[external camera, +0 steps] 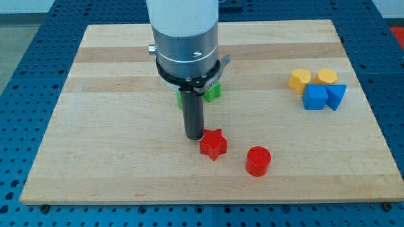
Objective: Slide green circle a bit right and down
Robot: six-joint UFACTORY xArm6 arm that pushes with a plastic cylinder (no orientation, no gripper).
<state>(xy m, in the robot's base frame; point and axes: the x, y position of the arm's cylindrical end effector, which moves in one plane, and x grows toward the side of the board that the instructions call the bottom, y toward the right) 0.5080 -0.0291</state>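
My tip (pixel 193 137) rests on the board just left of the red star (pixel 213 144), nearly touching it. Two green blocks sit behind the rod, largely hidden by the arm's body: one (pixel 213 92) shows at the rod's right, another (pixel 179 98) shows as a sliver at its left. I cannot tell which of them is the green circle. Both lie toward the view's top from my tip.
A red cylinder (pixel 257 160) lies right of and below the red star. At the view's right stand two yellow blocks (pixel 300 79) (pixel 327 77), a blue cube (pixel 314 98) and a blue triangular block (pixel 336 96). The wooden board (pixel 95 157) lies on a blue perforated table.
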